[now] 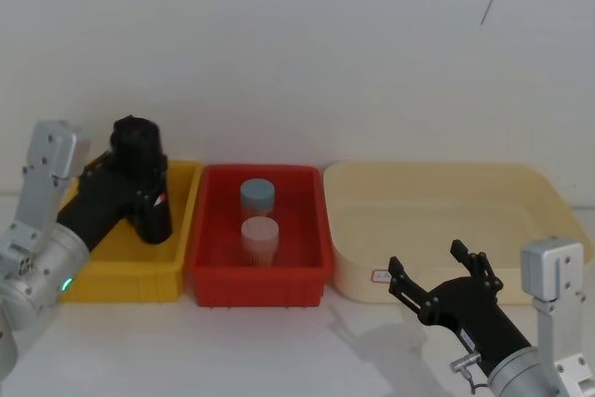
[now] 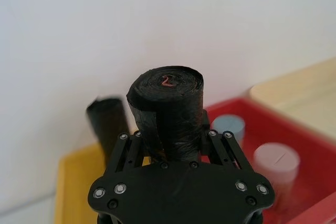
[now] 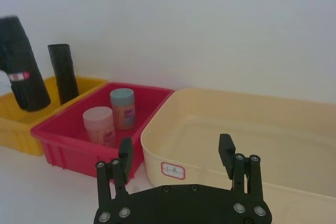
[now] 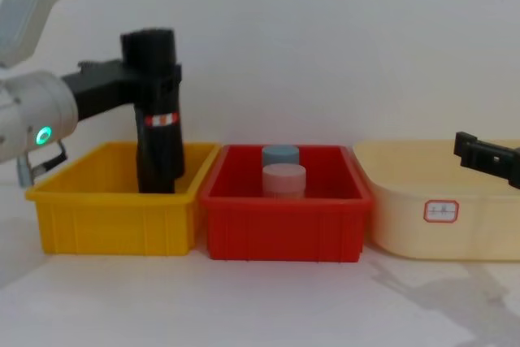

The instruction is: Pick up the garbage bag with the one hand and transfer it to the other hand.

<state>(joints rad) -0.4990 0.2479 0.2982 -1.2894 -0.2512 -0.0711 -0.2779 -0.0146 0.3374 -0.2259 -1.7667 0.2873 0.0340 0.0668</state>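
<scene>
My left gripper (image 1: 141, 188), on the arm with the green ring light (image 1: 66, 285), was clamped on the garbage bag (image 1: 139, 169). Its fingers (image 2: 127, 149) were closed partway, one on each side of the roll, and gripped it below the top end. The roll stood nearly upright, leaning a little, with its red-and-white label band (image 4: 161, 120) just below my grip. Its lower end hung inside the yellow bin (image 1: 121, 281). I could not tell whether it touched the floor of that bin. A plain black roll (image 3: 64, 72) stood close behind it in the same bin.

Seen from my head, the yellow bin lay at nine o'clock from the red bin (image 1: 260, 285), and the cream tub (image 1: 437, 211) lay at three o'clock. The red bin held a blue-lidded jar (image 1: 257, 195), with a pink-lidded jar (image 1: 259, 237) at its six o'clock.

My right gripper (image 1: 429, 262) hovered low at four o'clock from the red bin, in front of the cream tub and well apart from the bag. Its fingers (image 3: 125, 153) were spread wide and held nothing.
</scene>
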